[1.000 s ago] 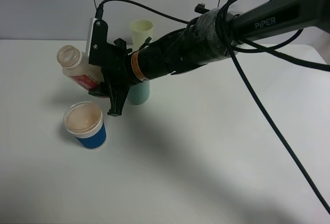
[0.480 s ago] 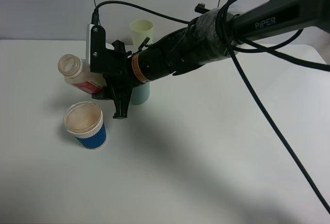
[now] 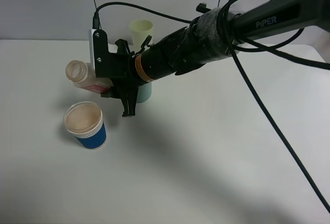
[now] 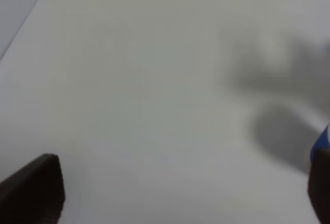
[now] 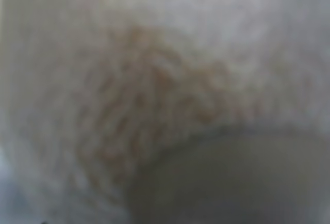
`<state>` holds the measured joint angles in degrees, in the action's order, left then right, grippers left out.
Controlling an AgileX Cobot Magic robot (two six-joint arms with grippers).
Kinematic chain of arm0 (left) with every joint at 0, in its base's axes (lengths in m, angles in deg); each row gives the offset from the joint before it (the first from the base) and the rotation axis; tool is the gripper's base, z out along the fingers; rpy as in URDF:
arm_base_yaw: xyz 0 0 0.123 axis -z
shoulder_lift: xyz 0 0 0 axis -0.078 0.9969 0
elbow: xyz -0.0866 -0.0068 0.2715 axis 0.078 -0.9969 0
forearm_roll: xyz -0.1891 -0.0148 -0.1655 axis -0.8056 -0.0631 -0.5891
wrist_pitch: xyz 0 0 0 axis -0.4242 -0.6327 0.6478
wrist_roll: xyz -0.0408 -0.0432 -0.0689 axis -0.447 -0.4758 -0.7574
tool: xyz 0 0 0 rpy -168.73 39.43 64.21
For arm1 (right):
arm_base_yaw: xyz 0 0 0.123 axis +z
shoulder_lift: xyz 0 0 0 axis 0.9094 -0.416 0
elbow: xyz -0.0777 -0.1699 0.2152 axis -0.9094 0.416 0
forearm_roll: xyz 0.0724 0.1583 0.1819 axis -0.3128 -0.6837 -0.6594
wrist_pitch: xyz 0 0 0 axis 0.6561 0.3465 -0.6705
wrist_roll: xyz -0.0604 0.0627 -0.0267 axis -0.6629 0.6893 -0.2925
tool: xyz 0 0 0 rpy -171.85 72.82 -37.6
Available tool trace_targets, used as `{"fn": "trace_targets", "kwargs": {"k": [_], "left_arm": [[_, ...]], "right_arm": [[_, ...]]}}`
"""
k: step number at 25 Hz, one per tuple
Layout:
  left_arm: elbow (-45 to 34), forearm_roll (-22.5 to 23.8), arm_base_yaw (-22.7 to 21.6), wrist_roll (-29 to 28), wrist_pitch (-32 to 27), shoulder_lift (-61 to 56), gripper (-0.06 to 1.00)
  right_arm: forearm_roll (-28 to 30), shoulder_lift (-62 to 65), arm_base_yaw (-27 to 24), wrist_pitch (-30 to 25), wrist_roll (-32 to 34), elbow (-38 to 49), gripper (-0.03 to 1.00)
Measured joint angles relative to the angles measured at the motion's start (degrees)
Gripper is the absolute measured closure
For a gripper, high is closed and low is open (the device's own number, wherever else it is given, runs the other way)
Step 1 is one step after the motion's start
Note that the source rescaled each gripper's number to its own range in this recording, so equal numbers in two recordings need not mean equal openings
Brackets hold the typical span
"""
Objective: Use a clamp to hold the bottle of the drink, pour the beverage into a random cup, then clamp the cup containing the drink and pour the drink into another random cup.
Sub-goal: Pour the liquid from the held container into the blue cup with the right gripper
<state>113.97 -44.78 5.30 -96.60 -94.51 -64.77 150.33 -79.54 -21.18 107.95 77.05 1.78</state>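
Your right claw [image 3: 109, 82], clenched on the bottle of the drink [image 3: 85, 75], has rolled in the last second, laying the bottle near level, neck just above the blue-and-white cup [image 3: 87, 131] on the tabletop [image 3: 206, 172], so pouring looks imminent; your left claw [image 4: 178, 190] stands released.

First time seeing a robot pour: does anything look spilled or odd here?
No spill shows on the table. The only oddity is the bottle, held tilted almost sideways by the right gripper near the blue cup, which fits pouring.
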Motion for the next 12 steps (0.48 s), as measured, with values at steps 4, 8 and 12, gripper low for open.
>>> {"fn": "trace_targets", "kwargs": {"k": [4, 8, 12], "left_arm": [[0.0, 0.0, 0.0, 0.0, 0.0, 0.0, 0.06], [0.0, 0.0, 0.0, 0.0, 0.0, 0.0, 0.06], [0.0, 0.0, 0.0, 0.0, 0.0, 0.0, 0.06]], "right_arm": [[1.2, 0.0, 0.0, -1.5, -2.3, 0.0, 0.95], [1.2, 0.0, 0.0, -1.5, -2.5, 0.0, 0.95], [3.2, 0.0, 0.0, -1.4, -2.8, 0.0, 0.95]]}}
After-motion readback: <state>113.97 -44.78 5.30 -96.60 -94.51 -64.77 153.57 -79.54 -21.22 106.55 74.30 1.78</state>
